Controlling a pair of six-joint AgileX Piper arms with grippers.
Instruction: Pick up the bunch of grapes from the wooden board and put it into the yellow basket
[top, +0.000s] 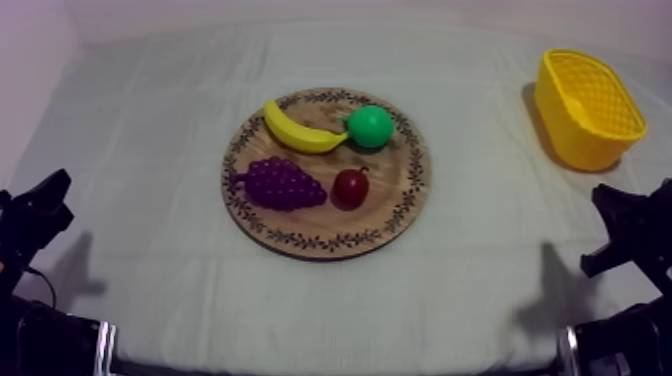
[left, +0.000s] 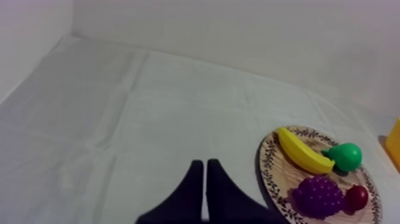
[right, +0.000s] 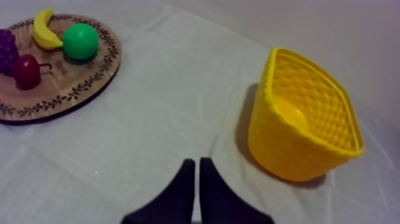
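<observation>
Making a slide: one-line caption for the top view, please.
A bunch of grapes, banana, pear and small red fruit on the wooden board; yellow basket stands apart.

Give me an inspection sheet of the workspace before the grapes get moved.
Surface: grey-white cloth, flat, faintly creased.
Job's things: bunch of grapes on the wooden board; yellow basket upright, apart from the board, on the right arm's side.
Clutter: banana, pear and small red fruit share the board.
Grippers: left gripper and right gripper both shut on nothing, over bare cloth.
Cables: a thin dark one at the left arm.
Surroundings: pale wall behind the table.
</observation>
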